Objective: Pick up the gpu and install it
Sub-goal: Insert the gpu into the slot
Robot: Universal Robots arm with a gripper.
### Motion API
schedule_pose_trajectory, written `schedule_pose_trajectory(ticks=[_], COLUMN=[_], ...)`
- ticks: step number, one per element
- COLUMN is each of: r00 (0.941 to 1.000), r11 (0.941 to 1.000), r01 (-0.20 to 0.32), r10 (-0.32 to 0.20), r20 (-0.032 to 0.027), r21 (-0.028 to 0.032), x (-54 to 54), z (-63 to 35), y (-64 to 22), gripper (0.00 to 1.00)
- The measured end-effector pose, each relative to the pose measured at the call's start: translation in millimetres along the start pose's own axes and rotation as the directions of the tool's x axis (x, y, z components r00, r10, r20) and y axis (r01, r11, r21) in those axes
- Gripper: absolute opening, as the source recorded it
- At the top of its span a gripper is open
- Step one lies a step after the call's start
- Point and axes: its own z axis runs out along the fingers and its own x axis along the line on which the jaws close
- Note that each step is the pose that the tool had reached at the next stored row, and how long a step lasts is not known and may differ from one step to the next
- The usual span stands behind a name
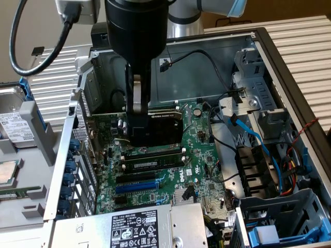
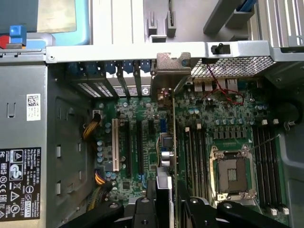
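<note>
Fingers nearest the wrist camera, clenched on the top edge of the gpu; card held edge-on over the motherboard, silver bracket at the rear slot openings. Risk: slight tilt or offset misses the slot, and pressing down would jam or stress the board.

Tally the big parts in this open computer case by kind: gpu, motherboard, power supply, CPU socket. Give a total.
gpu: 1
motherboard: 1
power supply: 1
CPU socket: 1
Total: 4
</note>
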Motion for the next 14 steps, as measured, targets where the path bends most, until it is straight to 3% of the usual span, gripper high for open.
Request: schedule_pose_trajectory(ticks=[4,9,14], r00=[1.0000,0.9996,0.9995], r11=[1.0000,0.9996,0.9995], r01=[0.002,0.029,0.031], r10=[-0.002,-0.029,-0.031], r20=[-0.0006,-0.0054,-0.0074], r21=[-0.0026,-0.0073,-0.0072], x=[-0.3,-0.8,-0.9], z=[6.5,7.0,7.1], y=[-0.8,-0.8,-0.8], gripper=[0.27,0.27,0.27])
